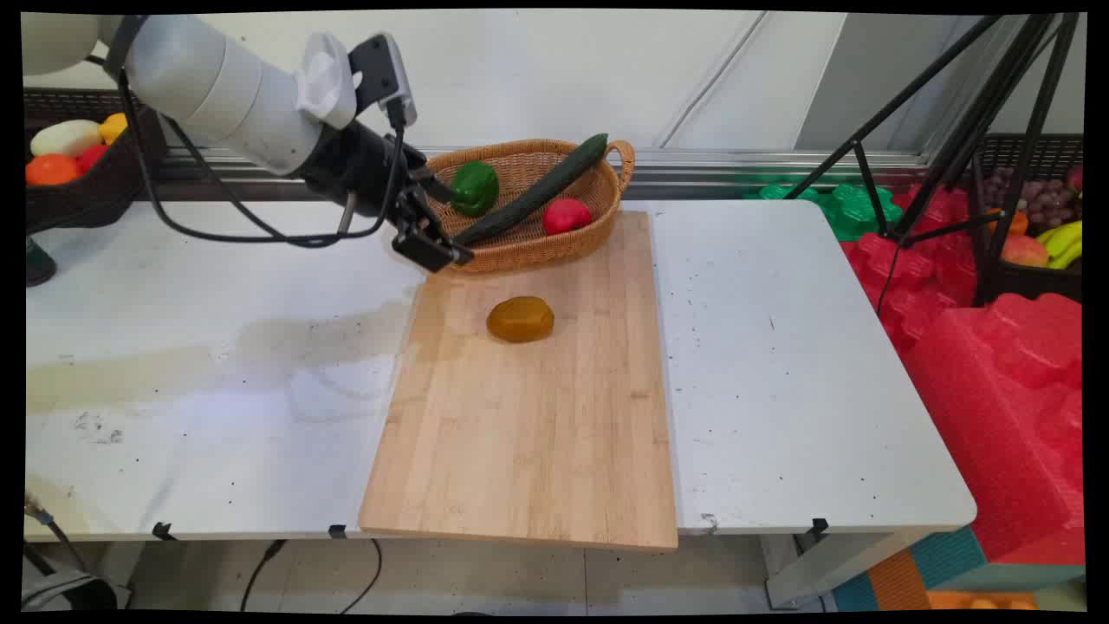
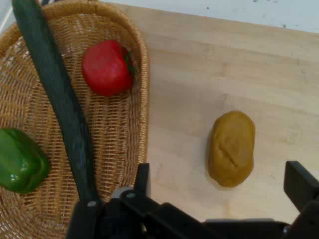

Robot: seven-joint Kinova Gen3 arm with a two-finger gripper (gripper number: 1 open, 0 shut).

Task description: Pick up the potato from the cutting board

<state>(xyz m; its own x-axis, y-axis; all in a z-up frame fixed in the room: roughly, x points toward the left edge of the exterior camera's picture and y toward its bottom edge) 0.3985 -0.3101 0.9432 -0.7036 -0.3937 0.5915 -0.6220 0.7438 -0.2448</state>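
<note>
The robot's black gripper [image 1: 431, 247] hangs in the air just over the near left rim of a woven basket [image 1: 606, 186]. Its two fingers [image 2: 299, 185] are spread wide apart and hold nothing.

The basket sits on the far end of a wooden board [image 1: 528, 433]. The board lies on a white table [image 1: 780, 390]. Inside the basket is a long dark green cucumber [image 1: 537, 186]. It lies slanted, with one end low near the gripper and the other end poking up over the far rim by the basket's handle. A green pepper [image 1: 474, 186] sits on the left side of the cucumber. A red pepper [image 1: 565, 215] sits on the right side of it.

A brown-yellow potato [image 1: 520, 319] lies on the board, in front of the basket and a little apart from it. It is an oval lump. In the main view its long side runs left to right. In the hand view it shows between the two fingers, on bare wood.
</note>
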